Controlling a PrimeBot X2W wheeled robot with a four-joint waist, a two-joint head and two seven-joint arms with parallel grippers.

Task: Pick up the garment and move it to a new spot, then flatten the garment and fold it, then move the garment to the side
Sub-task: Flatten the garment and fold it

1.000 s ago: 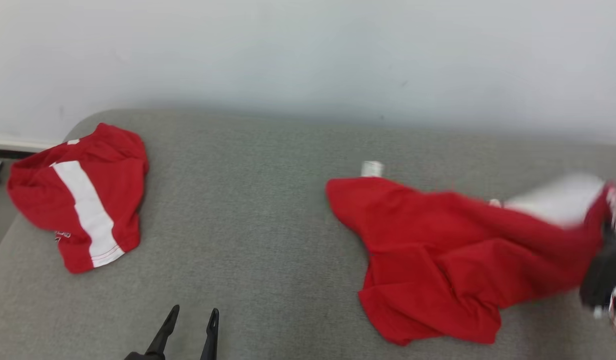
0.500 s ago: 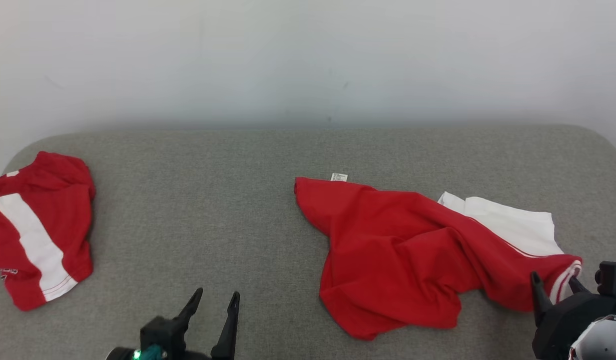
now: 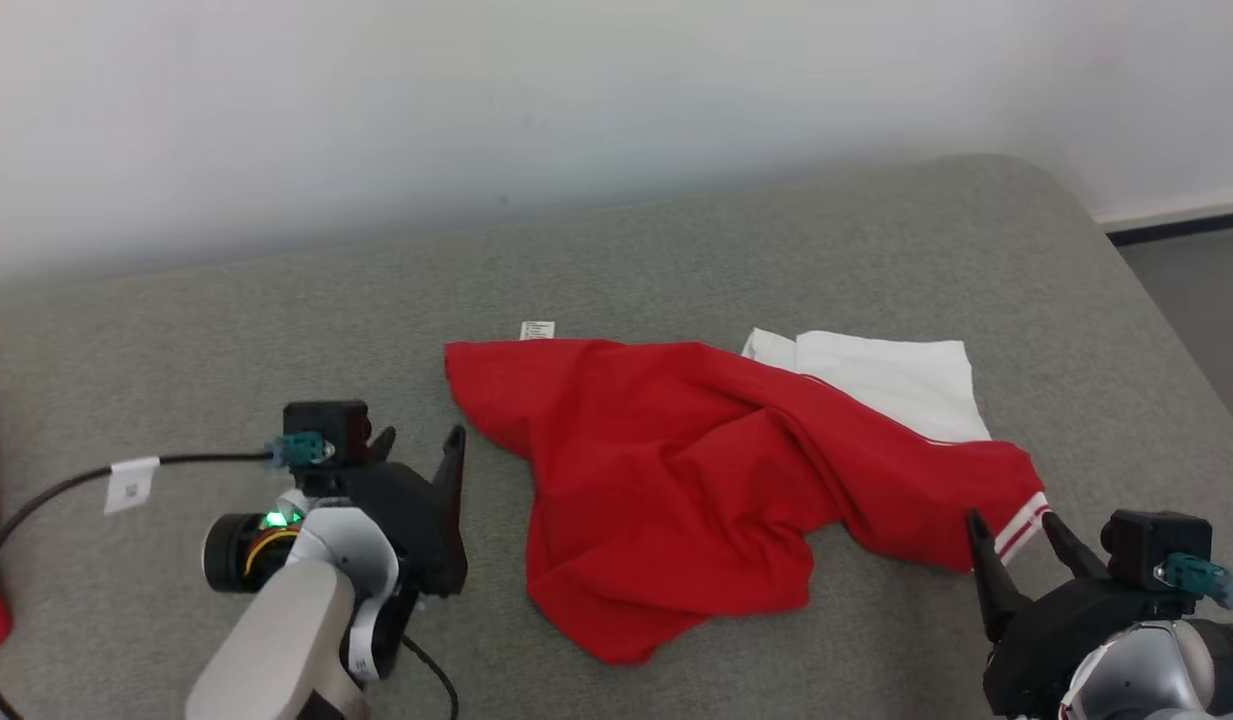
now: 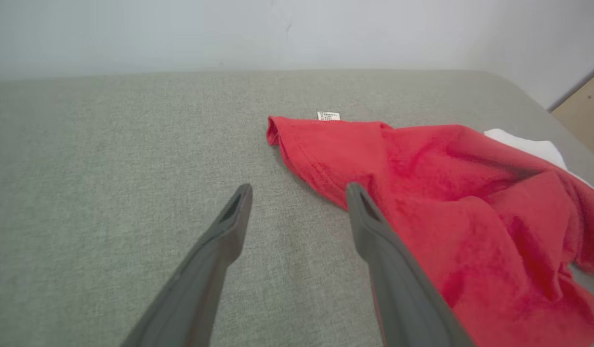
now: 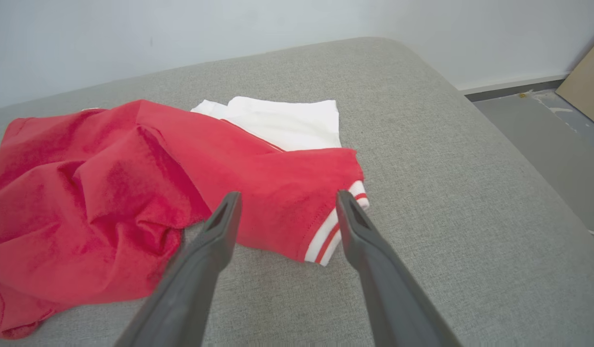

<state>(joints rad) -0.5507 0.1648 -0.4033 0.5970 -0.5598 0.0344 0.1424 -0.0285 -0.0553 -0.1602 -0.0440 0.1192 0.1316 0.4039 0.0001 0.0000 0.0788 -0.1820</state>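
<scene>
On the grey cushion (image 3: 676,250), left gripper (image 3: 421,440) and right gripper (image 3: 1011,520) gape, flanking garment (image 3: 676,470).

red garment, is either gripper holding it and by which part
Nothing is held. The red garment lies free; the right gripper is open at its striped cuff, the left gripper open beside its opposite edge.

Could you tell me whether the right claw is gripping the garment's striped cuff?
No, the right claw stands open, and the striped cuff lies ungripped on the grey cushion.
</scene>
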